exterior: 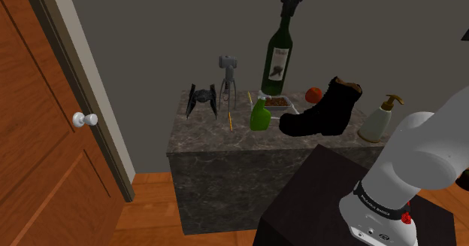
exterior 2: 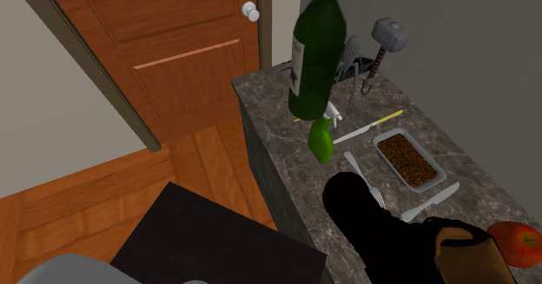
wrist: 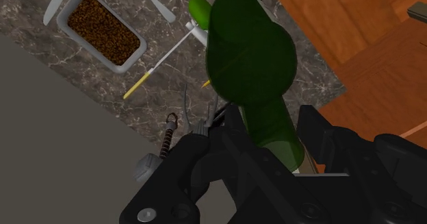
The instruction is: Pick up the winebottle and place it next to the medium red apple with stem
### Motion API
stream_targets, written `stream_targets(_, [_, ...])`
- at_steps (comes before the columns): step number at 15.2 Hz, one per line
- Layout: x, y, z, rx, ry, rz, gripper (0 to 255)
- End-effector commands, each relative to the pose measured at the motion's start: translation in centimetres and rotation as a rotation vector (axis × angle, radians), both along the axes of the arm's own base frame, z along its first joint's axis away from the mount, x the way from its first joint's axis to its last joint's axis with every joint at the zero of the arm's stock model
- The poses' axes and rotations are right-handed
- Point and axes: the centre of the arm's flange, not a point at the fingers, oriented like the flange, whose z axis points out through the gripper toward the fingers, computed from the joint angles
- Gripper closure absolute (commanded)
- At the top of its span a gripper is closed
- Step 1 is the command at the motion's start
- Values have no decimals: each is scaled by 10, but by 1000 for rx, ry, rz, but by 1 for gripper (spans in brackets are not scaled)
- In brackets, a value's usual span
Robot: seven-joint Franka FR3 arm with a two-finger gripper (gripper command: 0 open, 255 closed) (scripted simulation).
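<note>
A dark green wine bottle (exterior: 276, 60) with a white label hangs upright in the air above the marble counter (exterior: 218, 143). My gripper (exterior: 290, 4) is shut on its neck from above. In the wrist view the black fingers (wrist: 229, 130) clasp the neck, and the bottle's body (wrist: 252, 55) hangs over the counter's edge. The bottle (exterior 2: 314, 52) hovers over a green spray bottle (exterior 2: 320, 140). The red apple (exterior: 313, 94) sits at the back of the counter behind a black boot (exterior: 323, 113); in the second exterior view the apple (exterior 2: 517, 242) is at the lower right.
On the counter stand a grey tray of brown bits (exterior 2: 406, 158), cutlery (exterior 2: 365, 131), a grey hammer, a three-legged grey juicer, a dark spacecraft toy (exterior: 201, 99) and a soap dispenser (exterior: 379, 118). A wooden door (exterior: 45, 132) stands at the shoulder view's left. The black stand (exterior: 331, 199) is below.
</note>
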Motion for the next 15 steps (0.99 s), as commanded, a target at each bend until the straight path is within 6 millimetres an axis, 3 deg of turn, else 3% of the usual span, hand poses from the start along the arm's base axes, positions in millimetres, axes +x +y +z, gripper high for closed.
stream_targets(1, [0, 0, 11, 0, 0, 0, 255])
stream_targets(15, [0, 0, 85, 0, 0, 0, 255])
